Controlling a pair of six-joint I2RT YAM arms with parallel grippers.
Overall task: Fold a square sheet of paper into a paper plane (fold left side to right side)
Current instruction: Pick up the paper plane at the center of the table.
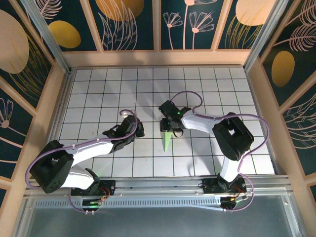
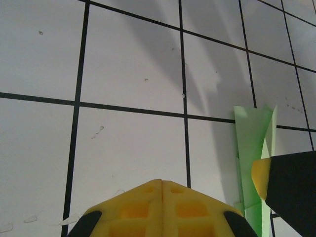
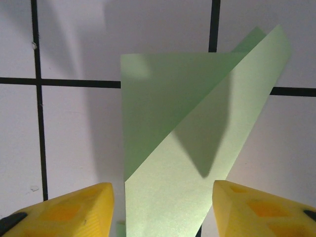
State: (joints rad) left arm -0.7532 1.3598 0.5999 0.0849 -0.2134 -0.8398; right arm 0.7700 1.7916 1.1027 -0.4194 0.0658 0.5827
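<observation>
while one folded green sheet lies mid-counter, two arms lean in on it

counted out, the scene holds one sheet of paper [image 1: 168,140], two arms and two pairs of fingers, all over one white gridded counter [image 1: 98,89]. the sheet is pale green and folded into a narrow wedge. in the top view it lies just right of the frame's centre, its point toward the bottom edge. in the right wrist view a folded flap stands up off the counter, one corner lifted toward the upper right of the frame.

the left arm [image 1: 84,153] reaches from the lower left of the top view toward the centre and ends near the sheet but apart from it. the left fingers [image 2: 133,210] are clenched together, with no gap and nothing between them. the sheet sits at the right edge of that wrist view.

the right arm [image 1: 232,136] rises from the lower right, bends and doubles toward the centre, its tip over the wedge's wide end. the right fingers [image 3: 74,210] are released, spread to the lower corners of their wrist view with the sheet rising between them. whether either one touches the paper i cannot tell.
</observation>
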